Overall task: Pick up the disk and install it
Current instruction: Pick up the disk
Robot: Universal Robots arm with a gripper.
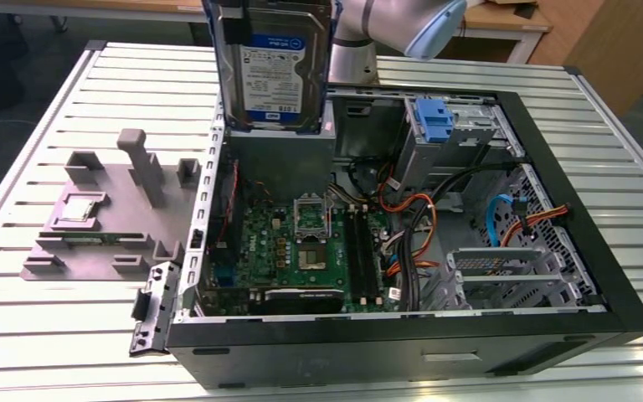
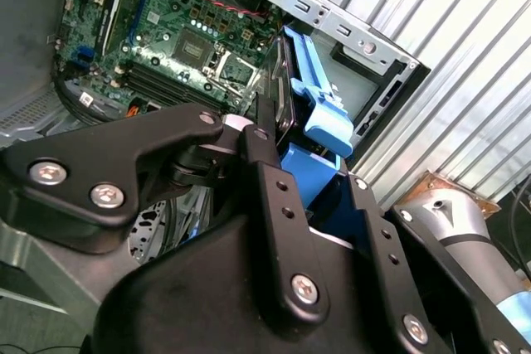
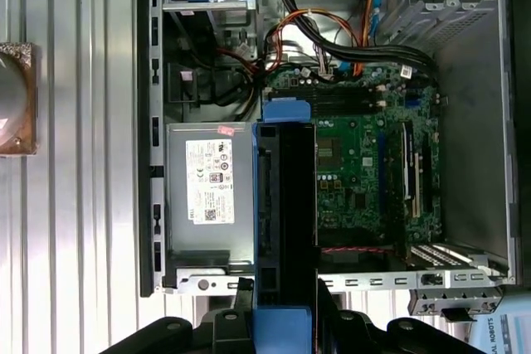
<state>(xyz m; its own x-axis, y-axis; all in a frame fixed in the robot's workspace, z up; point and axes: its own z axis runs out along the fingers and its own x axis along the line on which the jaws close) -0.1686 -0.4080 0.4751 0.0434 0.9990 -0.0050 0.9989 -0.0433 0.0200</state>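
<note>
The disk (image 1: 271, 63), silver-grey with a white-and-blue label and a blue caddy frame, hangs upright in the air over the back left part of the open computer case (image 1: 589, 209). In the second wrist view my gripper (image 2: 307, 163) is shut on the disk (image 2: 319, 109), its black fingers (image 2: 264, 143) clamping the blue caddy. The first wrist view looks down the disk (image 3: 286, 213) edge-on, with my gripper (image 3: 282, 321) holding its near end. There the disk sits over the seam between the power supply (image 3: 207, 188) and the motherboard (image 3: 365, 172).
A blue-fronted drive bay (image 1: 435, 121) stands at the case's back right, with orange and black cables (image 1: 411, 226) beside it. A grey fixture block (image 1: 98, 218) lies on the slatted table (image 1: 54, 335) at the exterior view's left. The arm (image 1: 411, 25) rises behind the case.
</note>
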